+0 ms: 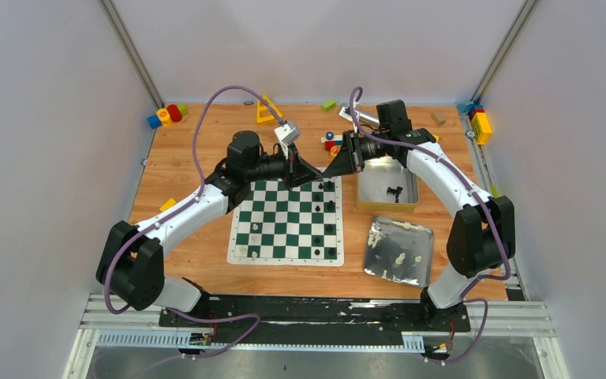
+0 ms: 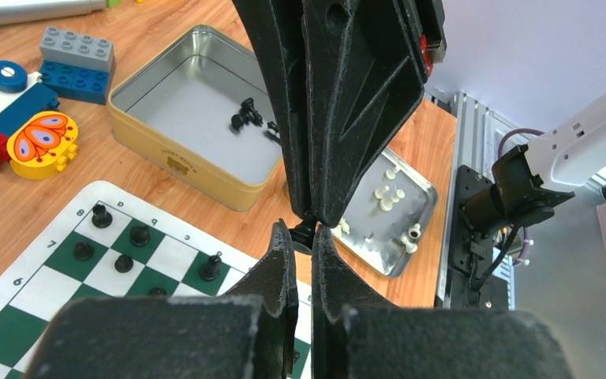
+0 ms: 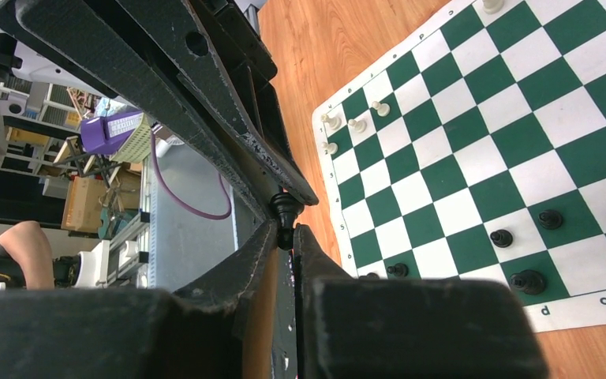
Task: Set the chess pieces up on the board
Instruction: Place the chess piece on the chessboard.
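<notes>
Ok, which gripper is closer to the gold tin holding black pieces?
Right. The right fingers sit just left of the tin's far corner; the left fingers hang over the board's far right corner, beyond them, both tips meeting at a black chess piece.

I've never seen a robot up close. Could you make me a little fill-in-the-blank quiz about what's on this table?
1. Between the tips of the left gripper and the right gripper sits a small chess piece coloured ___.
2. The loose pieces lying in the flat silver tray are ___.
3. The chessboard has white and ___ squares.

Missing words: black; white; green.
</notes>
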`<move>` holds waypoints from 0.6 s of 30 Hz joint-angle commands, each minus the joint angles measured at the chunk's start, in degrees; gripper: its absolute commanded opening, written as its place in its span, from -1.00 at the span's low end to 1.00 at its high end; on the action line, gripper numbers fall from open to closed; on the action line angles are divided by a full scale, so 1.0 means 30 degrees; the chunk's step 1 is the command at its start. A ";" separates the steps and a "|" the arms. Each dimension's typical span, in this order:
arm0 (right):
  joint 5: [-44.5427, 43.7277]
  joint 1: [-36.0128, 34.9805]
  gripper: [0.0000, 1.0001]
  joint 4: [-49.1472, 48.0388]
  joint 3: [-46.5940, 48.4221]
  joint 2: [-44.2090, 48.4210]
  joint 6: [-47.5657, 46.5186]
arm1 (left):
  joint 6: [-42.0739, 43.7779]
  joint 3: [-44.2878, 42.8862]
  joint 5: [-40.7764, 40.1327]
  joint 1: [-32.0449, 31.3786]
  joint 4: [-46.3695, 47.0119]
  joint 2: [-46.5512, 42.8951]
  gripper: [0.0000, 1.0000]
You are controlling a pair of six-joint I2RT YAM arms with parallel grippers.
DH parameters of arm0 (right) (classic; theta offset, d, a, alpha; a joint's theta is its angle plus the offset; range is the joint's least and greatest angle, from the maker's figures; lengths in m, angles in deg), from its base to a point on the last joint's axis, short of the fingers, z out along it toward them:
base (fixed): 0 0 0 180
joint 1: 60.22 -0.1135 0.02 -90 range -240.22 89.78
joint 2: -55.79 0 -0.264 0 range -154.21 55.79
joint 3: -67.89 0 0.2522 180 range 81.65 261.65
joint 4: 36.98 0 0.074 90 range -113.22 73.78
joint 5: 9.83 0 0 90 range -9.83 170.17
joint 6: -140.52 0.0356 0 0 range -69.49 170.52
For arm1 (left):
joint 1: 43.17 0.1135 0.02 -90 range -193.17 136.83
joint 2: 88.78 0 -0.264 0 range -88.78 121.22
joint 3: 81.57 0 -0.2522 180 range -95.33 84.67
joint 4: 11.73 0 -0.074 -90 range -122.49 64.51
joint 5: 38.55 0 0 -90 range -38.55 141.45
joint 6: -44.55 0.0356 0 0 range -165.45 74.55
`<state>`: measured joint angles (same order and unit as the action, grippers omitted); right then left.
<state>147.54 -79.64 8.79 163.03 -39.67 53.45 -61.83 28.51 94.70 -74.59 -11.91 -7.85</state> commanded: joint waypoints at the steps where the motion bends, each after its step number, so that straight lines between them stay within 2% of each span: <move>1: 0.0635 -0.0155 -0.86 -0.0705 0.0568 0.0138 -0.0026 | -0.0056 0.0204 0.0035 0.0073 0.1067 -0.0159 -1.00; 2: 0.0541 -0.0149 -0.91 -0.0653 0.0606 0.0168 -0.0081 | 0.0002 0.0249 -0.0011 0.0080 0.1053 -0.0178 -1.00; 4: 0.0305 -0.0083 -1.00 -0.0463 0.0718 0.0242 -0.0298 | 0.0343 0.0240 -0.0013 0.0074 0.0828 -0.0261 -0.84; 5: 0.0049 -0.0048 -1.00 -0.0341 0.0768 0.0297 -0.0481 | 0.0558 0.0237 0.0008 0.0073 0.0510 -0.0367 -0.59; 6: -0.0342 -0.0018 -1.00 -0.0139 0.0877 0.0359 -0.0701 | 0.1195 0.0184 0.0104 0.0073 0.0232 -0.0444 -0.45; 8: -0.1400 -0.0017 -1.00 0.0454 0.1124 0.0508 -0.1544 | 0.2591 -0.0010 0.0137 0.0135 -0.0945 -0.0705 0.14; 9: -0.1962 -0.0007 -1.00 0.0748 0.1214 0.0609 -0.1863 | 0.3191 -0.0093 0.0112 0.0162 -0.2028 -0.0925 0.30; 10: -0.2615 -0.0017 -1.00 0.0953 0.1331 0.0680 -0.2174 | 0.4454 -0.0272 0.0006 0.0256 -0.2619 -0.1178 0.57; 12: -0.4000 -0.0071 -1.00 0.2129 0.1762 0.0621 -0.2999 | 0.6704 -0.0591 -0.0351 0.0539 -0.4582 -0.1650 0.85; 14: -0.5755 -0.0309 -1.00 0.3738 0.2640 0.0158 -0.3983 | 0.8505 -0.0902 -0.0729 0.1072 -0.6688 -0.2093 0.98; 18: -0.9643 -0.1074 -1.00 0.5925 0.3940 -0.1013 -0.5505 | 1.0409 -0.1002 -0.2051 0.2686 -0.9468 -0.3157 1.00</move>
<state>131.63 -80.56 19.26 170.03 -40.20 43.82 -41.28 28.21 92.42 -70.85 -30.44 -12.55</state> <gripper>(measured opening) 0.063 0.995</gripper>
